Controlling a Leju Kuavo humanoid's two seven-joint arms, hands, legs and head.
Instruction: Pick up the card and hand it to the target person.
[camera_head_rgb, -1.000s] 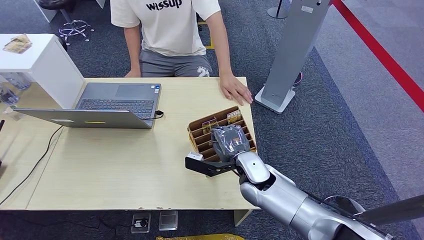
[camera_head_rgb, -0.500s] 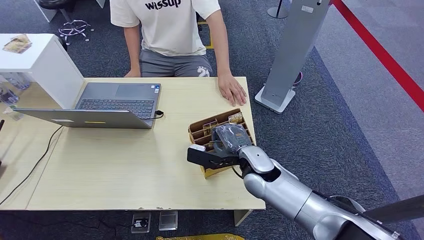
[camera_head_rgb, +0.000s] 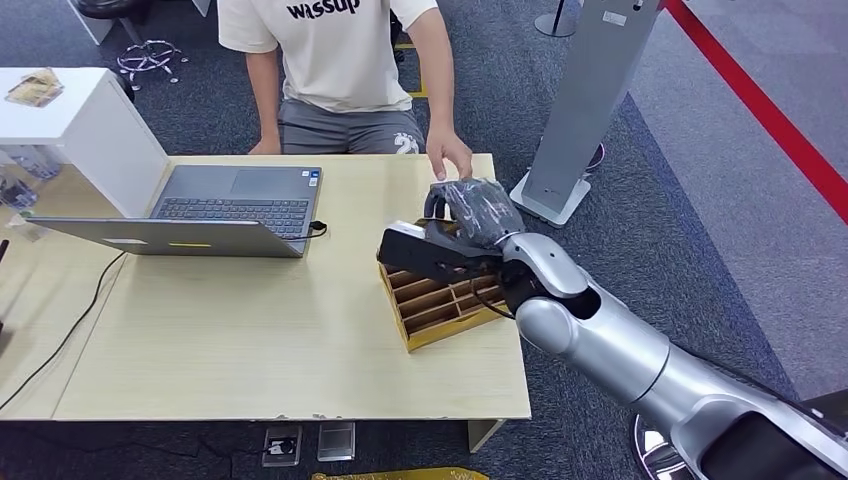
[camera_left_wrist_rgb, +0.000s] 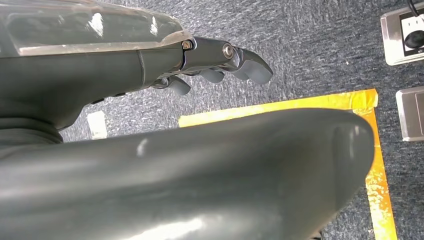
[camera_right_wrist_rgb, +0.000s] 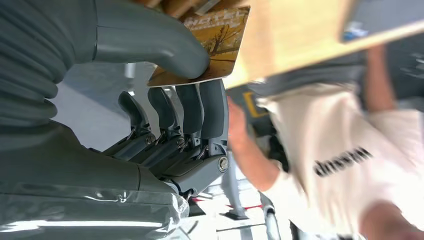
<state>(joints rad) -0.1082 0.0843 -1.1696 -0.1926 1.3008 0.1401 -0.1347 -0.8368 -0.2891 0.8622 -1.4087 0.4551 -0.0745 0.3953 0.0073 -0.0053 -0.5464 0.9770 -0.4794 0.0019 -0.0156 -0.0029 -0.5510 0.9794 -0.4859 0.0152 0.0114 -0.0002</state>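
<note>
In the right wrist view a brown printed card (camera_right_wrist_rgb: 215, 37) sits pinched between the thumb and the fingers (camera_right_wrist_rgb: 200, 107) of my right hand (camera_right_wrist_rgb: 165, 100). From the head view that right hand (camera_head_rgb: 478, 215) is raised above the far end of the wooden card box (camera_head_rgb: 440, 310) and reaches toward the person (camera_head_rgb: 340, 60) seated across the table. The person's hand (camera_head_rgb: 450, 158) is lifted just beyond mine, at the table's far edge. My left hand (camera_left_wrist_rgb: 220, 65) hangs over the carpet with nothing in it.
An open laptop (camera_head_rgb: 210, 210) stands on the left half of the table (camera_head_rgb: 250, 340), with a cable running off to the left. A white cabinet (camera_head_rgb: 80, 120) is at the far left and a grey stand (camera_head_rgb: 590, 100) rises to the right of the table.
My right hand rose out of the card box and moved toward the person with the card. The person's hand lifted off the table toward it.
</note>
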